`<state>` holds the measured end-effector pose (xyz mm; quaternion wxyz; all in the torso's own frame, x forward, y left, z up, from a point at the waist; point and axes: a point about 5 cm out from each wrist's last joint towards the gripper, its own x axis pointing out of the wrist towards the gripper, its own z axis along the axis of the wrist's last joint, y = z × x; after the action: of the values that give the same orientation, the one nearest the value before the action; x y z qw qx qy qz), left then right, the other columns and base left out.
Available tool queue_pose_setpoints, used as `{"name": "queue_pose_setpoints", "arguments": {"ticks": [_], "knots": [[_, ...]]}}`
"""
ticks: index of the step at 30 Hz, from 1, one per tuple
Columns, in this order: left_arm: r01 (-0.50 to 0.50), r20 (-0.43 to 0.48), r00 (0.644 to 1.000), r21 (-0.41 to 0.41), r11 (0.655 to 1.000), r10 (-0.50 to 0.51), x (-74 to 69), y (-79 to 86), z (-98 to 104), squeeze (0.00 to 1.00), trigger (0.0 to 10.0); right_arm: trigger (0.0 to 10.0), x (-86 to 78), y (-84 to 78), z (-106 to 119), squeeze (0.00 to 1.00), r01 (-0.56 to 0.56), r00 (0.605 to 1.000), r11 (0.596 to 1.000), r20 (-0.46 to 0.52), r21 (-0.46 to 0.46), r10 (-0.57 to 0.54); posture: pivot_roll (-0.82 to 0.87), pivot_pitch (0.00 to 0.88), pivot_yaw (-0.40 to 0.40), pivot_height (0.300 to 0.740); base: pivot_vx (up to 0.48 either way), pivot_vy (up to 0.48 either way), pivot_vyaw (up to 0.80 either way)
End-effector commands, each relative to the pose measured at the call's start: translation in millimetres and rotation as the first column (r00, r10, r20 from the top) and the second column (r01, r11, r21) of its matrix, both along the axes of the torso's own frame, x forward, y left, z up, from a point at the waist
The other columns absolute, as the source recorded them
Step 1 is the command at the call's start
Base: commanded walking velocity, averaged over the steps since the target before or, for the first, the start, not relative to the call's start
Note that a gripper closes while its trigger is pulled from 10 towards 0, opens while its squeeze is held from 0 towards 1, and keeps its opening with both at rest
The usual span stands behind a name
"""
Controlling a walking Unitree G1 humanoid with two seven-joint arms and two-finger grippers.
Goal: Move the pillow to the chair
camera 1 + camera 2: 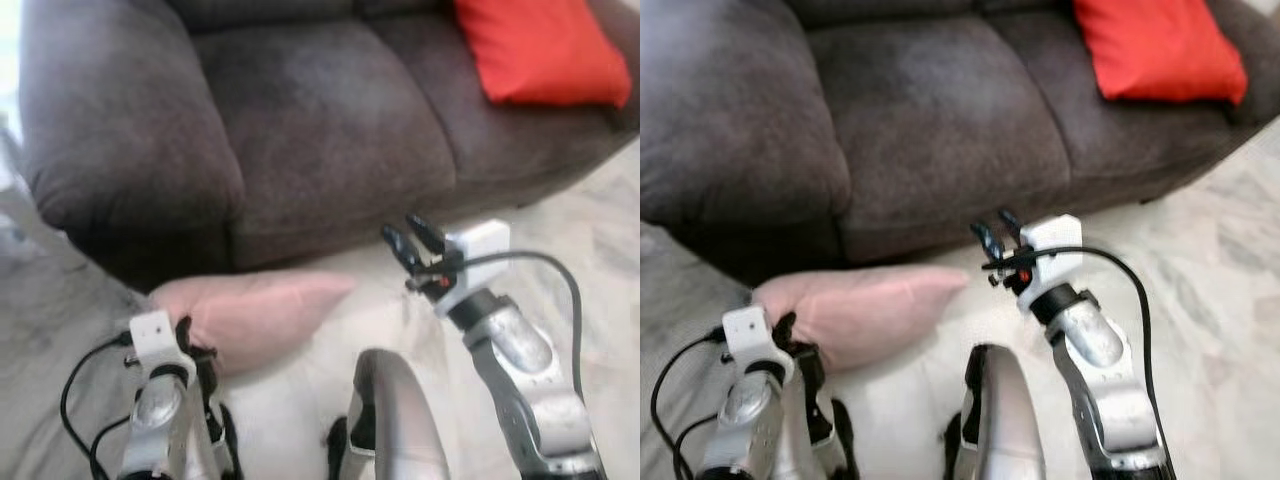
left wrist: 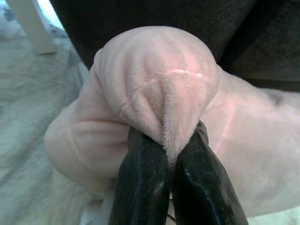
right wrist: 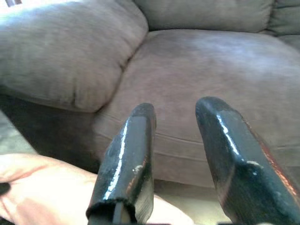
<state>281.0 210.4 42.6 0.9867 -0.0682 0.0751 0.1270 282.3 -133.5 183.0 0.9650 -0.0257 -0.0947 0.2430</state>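
Observation:
A pale pink pillow (image 1: 255, 312) hangs low in front of the dark grey sofa (image 1: 320, 120). My left gripper (image 2: 171, 152) is shut on a pinched fold of the pink pillow (image 2: 154, 89) at its left end. My right gripper (image 1: 408, 240) is held up to the right of the pillow, open with nothing between its fingers (image 3: 126, 154), pointing at the sofa's seat cushion (image 3: 211, 65). The pillow's tip (image 3: 42, 187) lies just below that gripper.
A red cushion (image 1: 545, 50) rests on the sofa's right seat. The sofa's wide left armrest (image 1: 110, 110) is close ahead. Light marble floor (image 1: 1220, 250) spreads to the right, and the same floor (image 2: 28, 117) lies in shade at the left.

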Motion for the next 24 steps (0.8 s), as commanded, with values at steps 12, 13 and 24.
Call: {"name": "queue_pose_setpoints", "arguments": {"ticks": [12,13,24], "knots": [[-0.023,-0.008,1.0,0.011,1.0,0.023,1.6,7.6,1.8,0.0,10.0,10.0,5.8,-2.4,-14.0,0.0,0.037,0.999,0.999,-0.017,-0.008,-0.037,-0.02,0.22,-0.109,0.522,-0.274,0.0,0.0],[-0.023,-0.004,1.0,0.012,1.0,0.023,3.4,8.4,3.5,0.0,10.0,10.0,7.4,-1.8,-14.4,0.0,0.039,0.999,0.999,-0.014,-0.006,-0.039,-0.01,0.212,-0.105,0.522,-0.274,0.0,0.0],[-0.005,0.058,0.998,0.029,1.0,0.004,17.4,11.9,22.3,0.0,10.0,10.0,20.6,3.6,-23.7,0.0,0.062,0.998,0.998,-0.014,0.008,-0.061,0.02,0.142,-0.065,0.522,-0.186,0.0,0.0]]}}
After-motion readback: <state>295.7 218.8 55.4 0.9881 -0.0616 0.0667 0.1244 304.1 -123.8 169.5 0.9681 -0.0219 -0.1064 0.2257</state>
